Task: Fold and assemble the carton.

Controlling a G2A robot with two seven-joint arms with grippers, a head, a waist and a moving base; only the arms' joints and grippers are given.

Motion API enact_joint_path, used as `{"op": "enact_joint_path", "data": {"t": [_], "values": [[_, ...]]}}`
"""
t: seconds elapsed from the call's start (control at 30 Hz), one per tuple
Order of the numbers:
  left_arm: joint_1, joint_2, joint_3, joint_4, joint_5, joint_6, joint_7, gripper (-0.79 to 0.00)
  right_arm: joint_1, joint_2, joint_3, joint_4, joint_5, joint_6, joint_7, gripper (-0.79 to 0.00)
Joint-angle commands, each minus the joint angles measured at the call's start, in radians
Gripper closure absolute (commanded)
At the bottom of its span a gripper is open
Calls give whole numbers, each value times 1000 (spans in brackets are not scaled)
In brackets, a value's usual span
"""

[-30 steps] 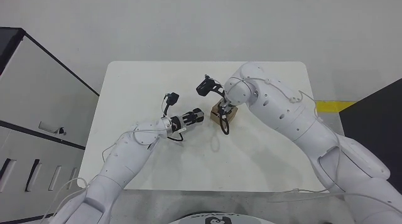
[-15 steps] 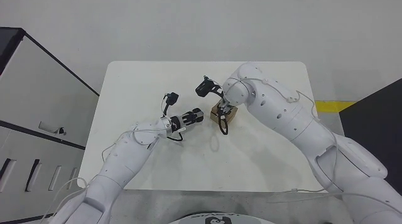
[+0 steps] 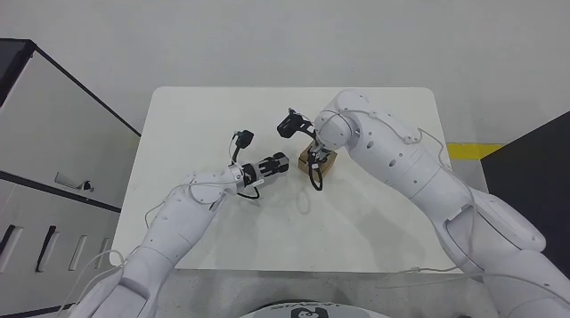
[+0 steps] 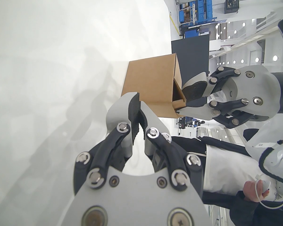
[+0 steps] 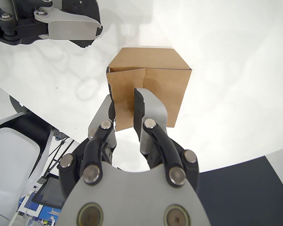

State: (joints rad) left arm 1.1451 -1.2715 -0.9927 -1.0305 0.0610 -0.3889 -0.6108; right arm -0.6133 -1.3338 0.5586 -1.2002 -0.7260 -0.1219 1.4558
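Small brown cardboard carton (image 5: pixel 151 83) sitting about mid white table (image 3: pixel 374 229), well off every edge.
Right gripper's fingers are parted at the carton's end flaps; left gripper (image 4: pixel 138 109) is closed on nothing, just beside. Looks light and crease-prone, so I'd grip near folded edges.

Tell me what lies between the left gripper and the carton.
Only bare white table: the top view shows a short open gap between the left gripper and the carton, and the right wrist view likewise shows nothing lying in it.
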Motion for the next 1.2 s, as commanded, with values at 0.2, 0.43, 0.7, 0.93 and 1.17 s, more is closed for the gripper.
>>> {"op": "enact_joint_path", "data": {"t": [0.2,0.43,0.7,0.93,1.17], "values": [[-8,-4,7,10,-2,-1,-2,0,2,-2,13,11,4,-5,-4,-292],[-13,-6,11,16,-4,-1,-4,0,-1,1,29,4,-1,-5,-9,-200],[-18,-8,13,21,-3,-1,-2,0,-13,11,63,-14,9,-10,-14,-200],[-19,-9,13,23,-2,-2,1,0,-28,17,82,-24,19,-23,-24,0],[-18,-8,11,26,-5,-4,0,0,-34,16,87,-21,31,-31,-29,0]]}}
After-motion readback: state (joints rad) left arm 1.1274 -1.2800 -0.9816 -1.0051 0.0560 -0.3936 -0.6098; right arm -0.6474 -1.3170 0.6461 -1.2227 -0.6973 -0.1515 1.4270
